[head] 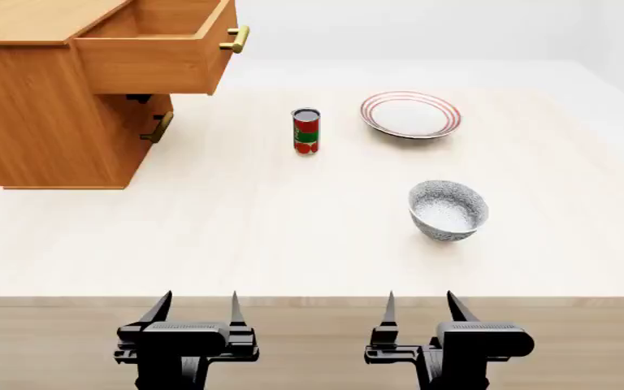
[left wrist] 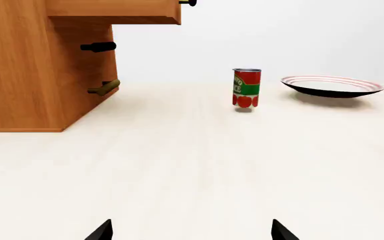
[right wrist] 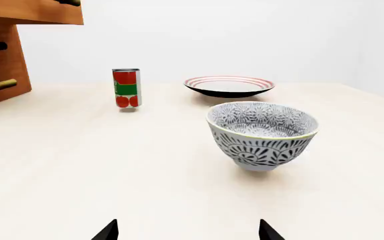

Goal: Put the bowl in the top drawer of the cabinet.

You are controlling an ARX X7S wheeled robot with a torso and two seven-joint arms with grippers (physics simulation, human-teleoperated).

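Observation:
The speckled blue-grey bowl [head: 448, 210] [right wrist: 262, 134] stands upright on the pale table, right of centre. At the far left is the wooden cabinet [head: 41, 106] [left wrist: 18, 65], its top drawer [head: 160, 45] [left wrist: 115, 11] pulled out, brass handle facing the table. Both grippers hang at the table's near edge: my left gripper [head: 196, 305] [left wrist: 192, 231] is open and empty, and my right gripper [head: 421, 304] [right wrist: 187, 231] is open and empty, with the bowl a short way ahead of it.
A red and green can [head: 306, 131] [left wrist: 247, 88] [right wrist: 126, 88] stands mid-table. A red-rimmed white plate [head: 411, 114] [left wrist: 332, 86] [right wrist: 229, 86] lies behind the bowl. The lower drawer's brass handle [head: 160, 127] [left wrist: 104, 88] sticks out under the open drawer.

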